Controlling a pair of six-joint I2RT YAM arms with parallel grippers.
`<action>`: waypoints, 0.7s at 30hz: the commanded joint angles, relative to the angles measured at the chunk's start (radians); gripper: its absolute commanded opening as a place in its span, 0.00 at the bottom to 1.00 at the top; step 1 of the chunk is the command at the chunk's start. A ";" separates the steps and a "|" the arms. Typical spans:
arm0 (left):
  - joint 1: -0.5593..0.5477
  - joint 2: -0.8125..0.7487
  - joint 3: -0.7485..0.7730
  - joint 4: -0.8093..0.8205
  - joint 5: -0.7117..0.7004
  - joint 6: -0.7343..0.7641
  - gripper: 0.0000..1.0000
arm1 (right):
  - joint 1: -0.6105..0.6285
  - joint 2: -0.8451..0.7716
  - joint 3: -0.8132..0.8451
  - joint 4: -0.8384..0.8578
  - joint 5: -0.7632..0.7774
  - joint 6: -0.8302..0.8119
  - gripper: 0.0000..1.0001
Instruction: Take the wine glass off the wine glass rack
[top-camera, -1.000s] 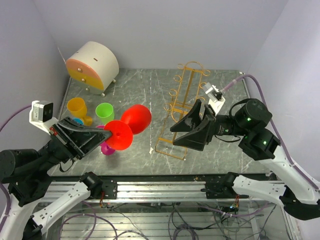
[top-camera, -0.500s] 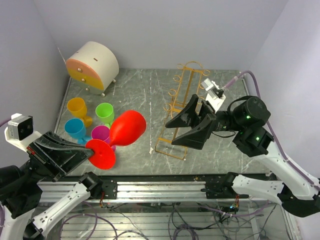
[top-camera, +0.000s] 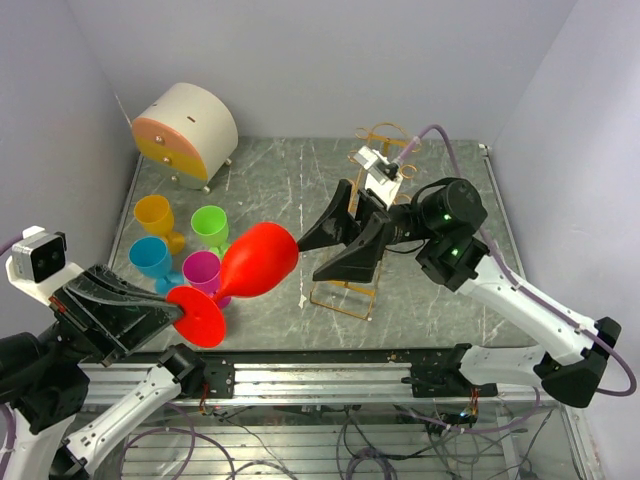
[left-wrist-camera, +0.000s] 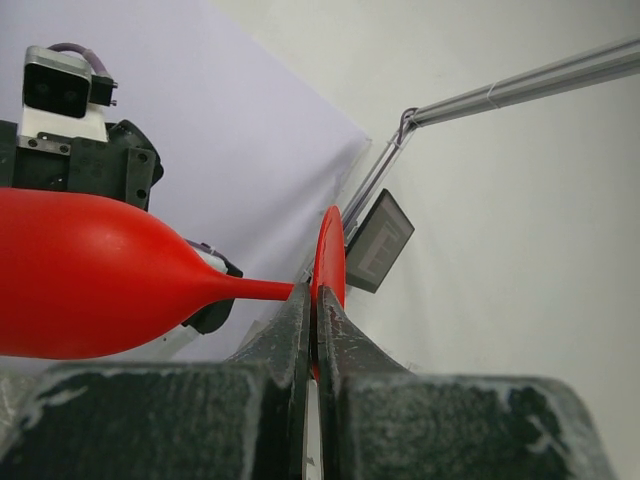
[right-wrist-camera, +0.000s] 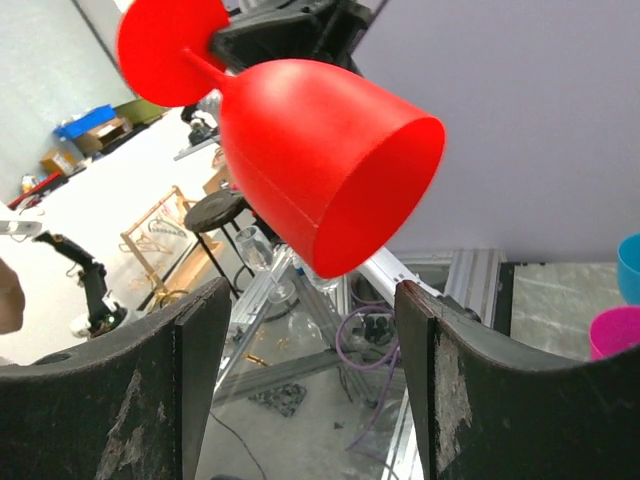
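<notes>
Two arms are in play, and the red wine glass (top-camera: 255, 262) is already clear of the wine glass rack (top-camera: 340, 306). It hangs in the air over the table's (top-camera: 270, 190) 7 o'clock corner, above the coloured cups (top-camera: 205, 268). The left gripper (top-camera: 178, 312) is pinched tight on the thin disc of the foot, edge-on between its fingers, as its own wrist view shows. The glass lies tilted on its side, its long axis running from the foot at 8 o'clock to the open mouth at 2 o'clock. That mouth points at a slant past the right gripper (top-camera: 310, 258), which hovers just off the rim at 3 o'clock from the bowl with its jaws spread wide and nothing between them. The rack stands behind that arm, well apart from the glass. The right arm is the nearer one to the bowl, so this looks like a hand-over. Its jaws would have to straddle the bowl across that axis.
</notes>
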 joint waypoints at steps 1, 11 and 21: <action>0.012 -0.008 -0.015 0.062 0.030 -0.018 0.07 | 0.003 -0.028 -0.026 0.230 -0.042 0.086 0.66; 0.018 -0.013 -0.081 0.142 0.029 -0.044 0.07 | 0.003 0.010 -0.014 0.318 -0.062 0.149 0.64; 0.035 -0.021 -0.132 0.278 0.049 -0.098 0.07 | 0.006 0.031 -0.030 0.354 -0.047 0.172 0.61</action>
